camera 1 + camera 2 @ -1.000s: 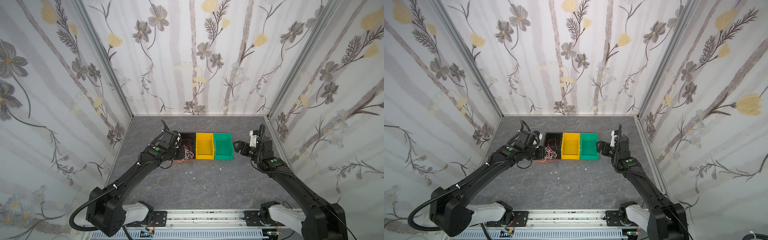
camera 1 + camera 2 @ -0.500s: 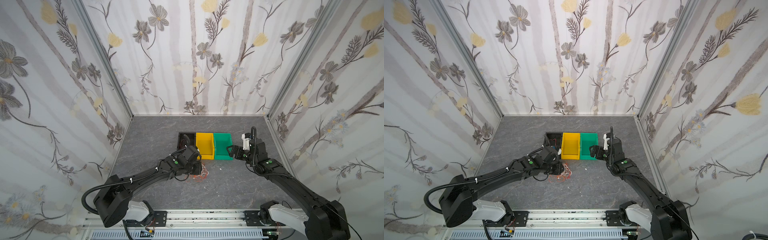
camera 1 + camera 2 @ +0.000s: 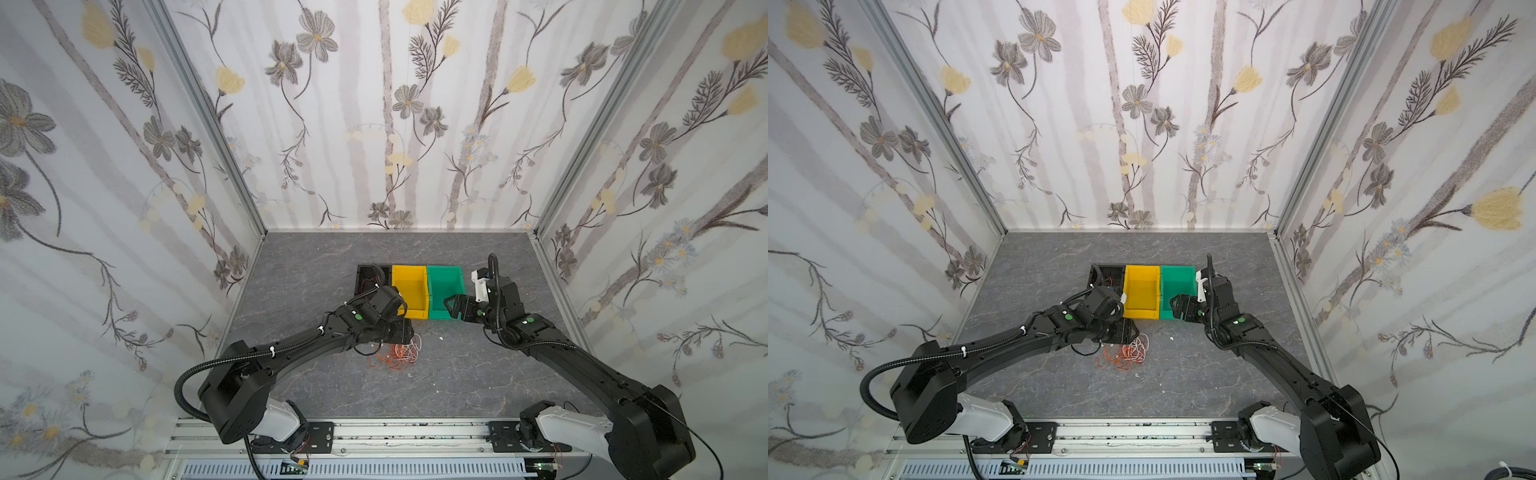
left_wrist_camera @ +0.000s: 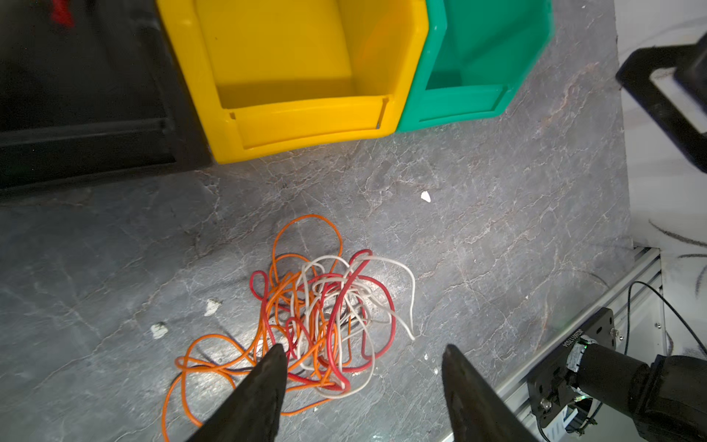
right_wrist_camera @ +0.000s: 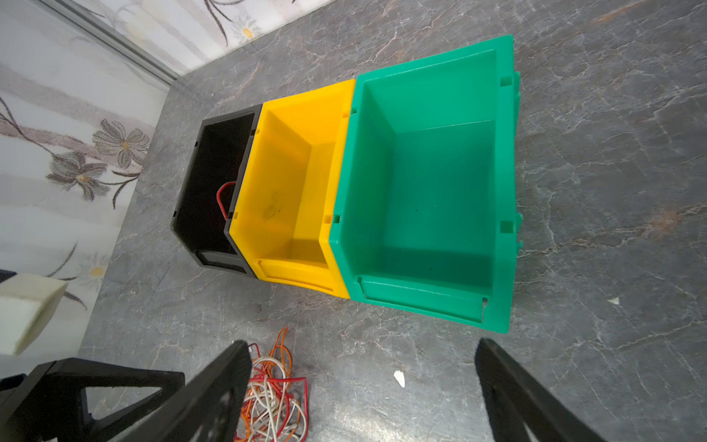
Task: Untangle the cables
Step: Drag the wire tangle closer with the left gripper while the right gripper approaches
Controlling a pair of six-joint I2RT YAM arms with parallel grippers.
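Bench (image 3: 465, 374): grey marbled top, walled on three sides.

Bins: black bin (image 3: 365, 272), yellow bin (image 3: 409, 313) and green bin (image 3: 444, 272) stand in a touching row around mid-bench, nearer the back edge. Their low lips face the front edge. Yellow and green interiors are bare in the right wrist view. A red loop (image 5: 223, 197) shows inside the black bin against the wall it shares with the yellow bin.

Cables (image 3: 395, 353): one loose tangle of orange, red and white strands. It lies flat on the bench just frontward of the black/yellow junction and is clear of the bin lips. Orange loops trail out toward the left edge. The strands cross too densely to count.

Left gripper (image 4: 363, 350): low over the tangle, jaws spread well apart, nothing clamped. One finger (image 4: 260, 394) overlaps the orange strands in the wrist view; I cannot tell if it touches them.

Right gripper (image 5: 362, 344): jaws wide, holding nothing, raised over the bench by the green bin's front corner.

A few white scraps (image 4: 425, 196) lie on the bench near the tangle.
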